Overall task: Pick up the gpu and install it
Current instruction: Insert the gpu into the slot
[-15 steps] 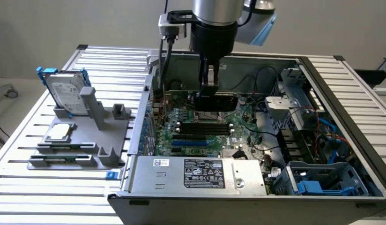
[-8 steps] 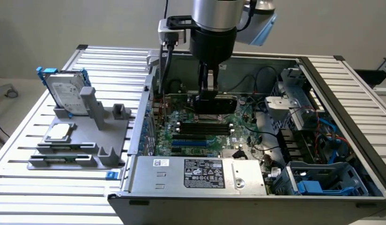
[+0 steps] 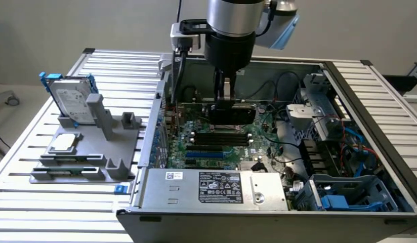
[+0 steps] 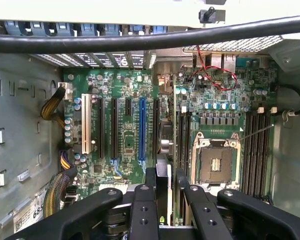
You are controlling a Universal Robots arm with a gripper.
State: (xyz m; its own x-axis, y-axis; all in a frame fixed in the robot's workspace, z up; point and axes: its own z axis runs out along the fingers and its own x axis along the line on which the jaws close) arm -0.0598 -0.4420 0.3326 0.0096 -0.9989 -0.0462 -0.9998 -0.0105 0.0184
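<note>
The gpu (image 3: 234,114) is a black card hanging inside the open computer case (image 3: 370,101), just above the motherboard (image 3: 222,144). My gripper (image 3: 226,97) comes straight down from above and is shut on its top edge. In the wrist view the gpu (image 4: 163,145) is seen edge-on between my black fingers (image 4: 144,200), with the gripper (image 4: 165,175) closed around it. It hangs over the expansion slots, beside the long blue slot (image 4: 141,130) and next to the empty CPU socket (image 4: 215,162). Whether the card touches a slot cannot be told.
A grey fixture (image 3: 87,157) at the exterior view's left carries a silver hard drive with blue rails (image 3: 72,98) and a square CPU chip (image 3: 65,143). Inside the case are the power supply (image 3: 208,187), cables (image 3: 289,152) and blue drive bays (image 3: 343,200). Case walls close in all round.
</note>
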